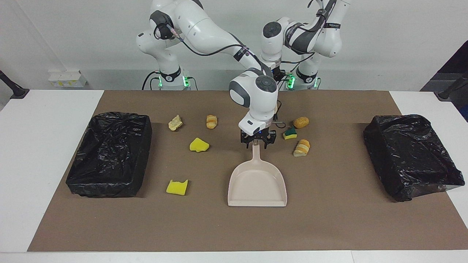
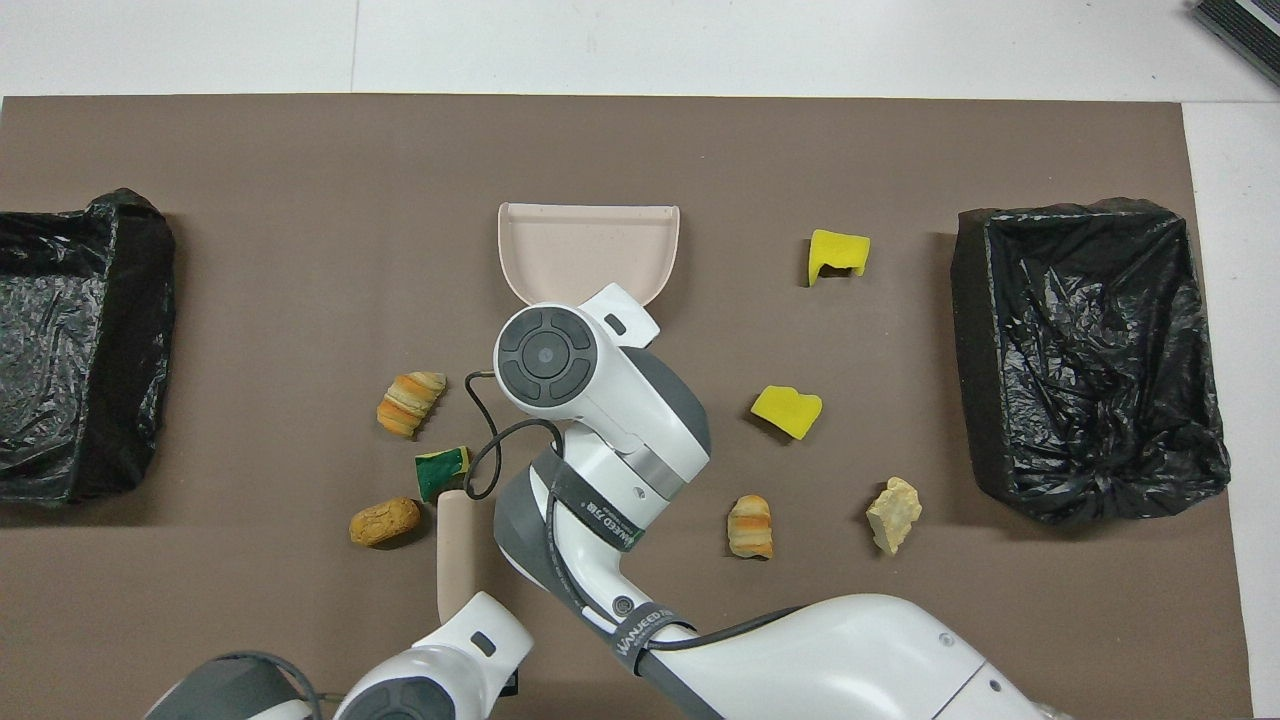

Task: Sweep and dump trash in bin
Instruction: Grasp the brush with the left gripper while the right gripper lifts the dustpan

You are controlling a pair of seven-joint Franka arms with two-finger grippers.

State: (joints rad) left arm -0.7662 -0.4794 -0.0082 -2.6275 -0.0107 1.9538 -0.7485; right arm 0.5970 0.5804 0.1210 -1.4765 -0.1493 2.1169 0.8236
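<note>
The beige dustpan (image 1: pixel 257 182) lies flat mid-mat, its handle pointing toward the robots. My right gripper (image 1: pixel 257 142) is down at the handle's end, astride it; the right wrist (image 2: pixel 548 355) hides the handle from above. My left gripper (image 2: pixel 458 610) is shut on the beige brush (image 2: pixel 452 545), held in the air beside the green-backed sponge (image 2: pixel 441 470); the bristles are hidden. Several trash scraps lie around: yellow sponges (image 1: pixel 177 187) (image 1: pixel 199 145), bread chunks (image 1: pixel 211 121) (image 1: pixel 301 122) (image 1: pixel 302 148) and a pale chunk (image 1: pixel 175 122).
A bin lined with a black bag (image 1: pixel 109 153) stands at the right arm's end of the brown mat (image 1: pixel 329 226). A second black-lined bin (image 1: pixel 411 155) stands at the left arm's end. A loose cable (image 2: pixel 480 440) hangs from the right wrist.
</note>
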